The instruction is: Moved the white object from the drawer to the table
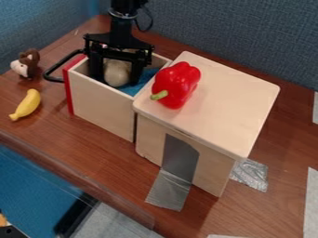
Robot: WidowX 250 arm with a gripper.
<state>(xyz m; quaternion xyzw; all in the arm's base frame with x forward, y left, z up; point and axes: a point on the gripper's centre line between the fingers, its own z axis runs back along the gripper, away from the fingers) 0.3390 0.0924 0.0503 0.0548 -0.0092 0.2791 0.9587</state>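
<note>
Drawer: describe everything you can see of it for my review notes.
The drawer stands pulled open beside the cabinet, its opening facing up. Its walls look like pale, smooth wood, and its front panel is red, with a black, squared loop handle sticking outward. Something blue shows inside, perhaps cloth or a lining. A rounded, off-white object is within the opening, and the gripper hangs down into it.
</note>
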